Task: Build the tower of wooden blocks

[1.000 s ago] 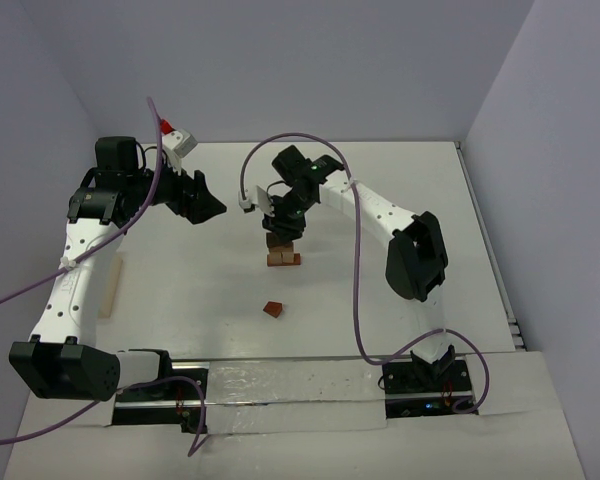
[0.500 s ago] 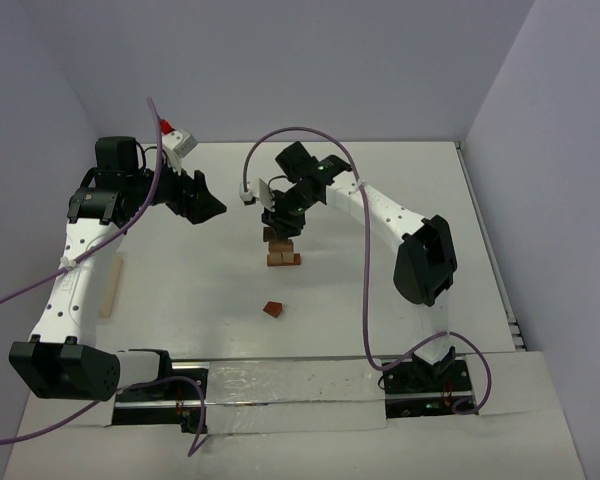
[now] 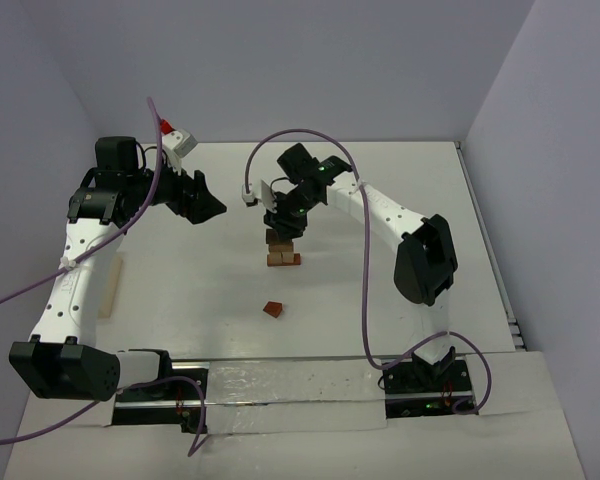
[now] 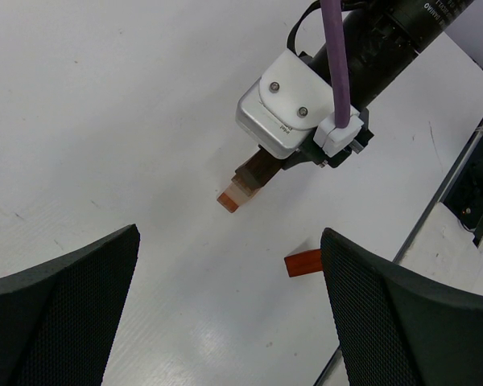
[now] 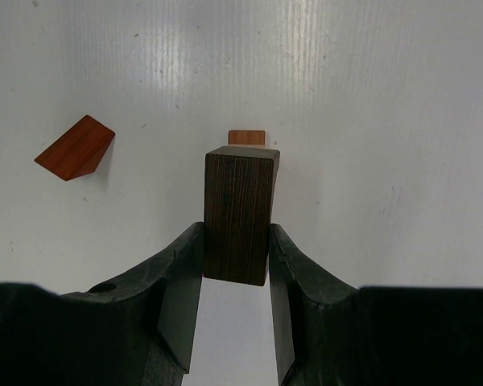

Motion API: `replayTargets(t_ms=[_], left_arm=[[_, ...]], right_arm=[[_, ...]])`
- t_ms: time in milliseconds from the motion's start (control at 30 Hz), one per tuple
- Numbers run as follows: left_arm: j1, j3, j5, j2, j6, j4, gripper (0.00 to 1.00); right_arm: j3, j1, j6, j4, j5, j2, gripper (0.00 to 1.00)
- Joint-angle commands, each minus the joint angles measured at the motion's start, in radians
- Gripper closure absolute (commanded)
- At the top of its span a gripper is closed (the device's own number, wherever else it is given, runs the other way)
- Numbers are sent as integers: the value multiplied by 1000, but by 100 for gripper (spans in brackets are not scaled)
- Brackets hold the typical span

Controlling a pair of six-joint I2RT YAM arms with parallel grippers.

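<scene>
The wood block tower (image 3: 283, 255) is a small stack of reddish-brown and tan blocks mid-table. It also shows in the left wrist view (image 4: 243, 186). My right gripper (image 3: 283, 222) hangs straight over it, shut on a dark brown cuboid block (image 5: 240, 213) held upright between the fingers. The edge of a reddish block of the stack (image 5: 247, 137) peeks out beyond the cuboid. I cannot tell whether the cuboid touches the stack. A loose reddish-brown wedge (image 3: 272, 309) lies nearer the bases and also shows in both wrist views (image 5: 76, 147) (image 4: 303, 263). My left gripper (image 3: 206, 206) is open and empty, raised left of the tower.
A pale long wooden tray (image 3: 111, 285) lies along the left edge under the left arm. A small red and white object (image 3: 177, 138) sits at the back left. Purple cables loop over both arms. Walls close off the back and both sides.
The right arm's elbow has swung slightly right and the gripper has shifted a little over the tower, still holding the dark block. The left arm has not moved.
</scene>
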Motion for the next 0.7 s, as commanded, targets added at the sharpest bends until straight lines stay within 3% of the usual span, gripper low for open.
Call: replayTargets(t_ms=[0,667], left_arm=[[7,14,30,-11,-8,39,1],[9,6,35,-10,-5,39,1]], right_arm=[[-3,-7,-11,8,0,-40,91],[-26,-12,-33,19,-2,-35,82]])
